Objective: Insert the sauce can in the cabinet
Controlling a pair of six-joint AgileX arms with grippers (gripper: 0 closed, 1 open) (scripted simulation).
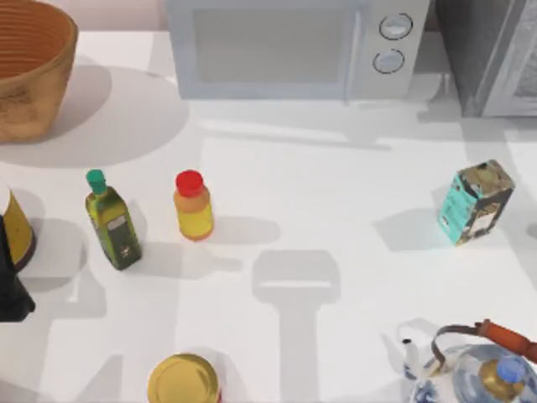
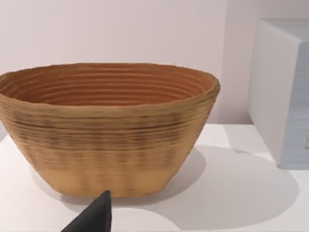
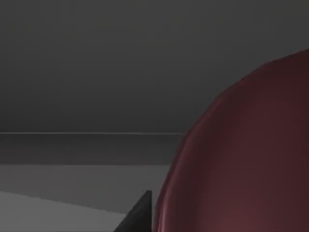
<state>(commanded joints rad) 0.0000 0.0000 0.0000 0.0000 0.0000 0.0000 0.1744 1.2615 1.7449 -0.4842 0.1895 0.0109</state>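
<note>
The sauce can (image 3: 241, 159) looms as a rounded reddish-brown mass right in front of the right wrist camera. My right gripper (image 3: 159, 217) is shut on it, one dark fingertip (image 3: 140, 212) lying against its side. Behind the can are a dark grey wall (image 3: 96, 72) and a lighter floor, which look like the cabinet's inside. In the top view the cabinet (image 1: 470, 50) stands at the back right, dark speckled grey with a light panelled door (image 1: 516, 75). My left gripper (image 1: 12, 294) sits at the table's left edge, facing the basket.
A woven basket (image 1: 25, 75) stands back left and a white microwave (image 1: 294, 46) back centre. On the table are a green-capped bottle (image 1: 112, 222), a red-capped yellow bottle (image 1: 193, 208), a teal box (image 1: 476, 201), a teapot (image 1: 470, 369), a yellow-lidded can (image 1: 183, 379) and a yellow-labelled jar (image 1: 13, 227).
</note>
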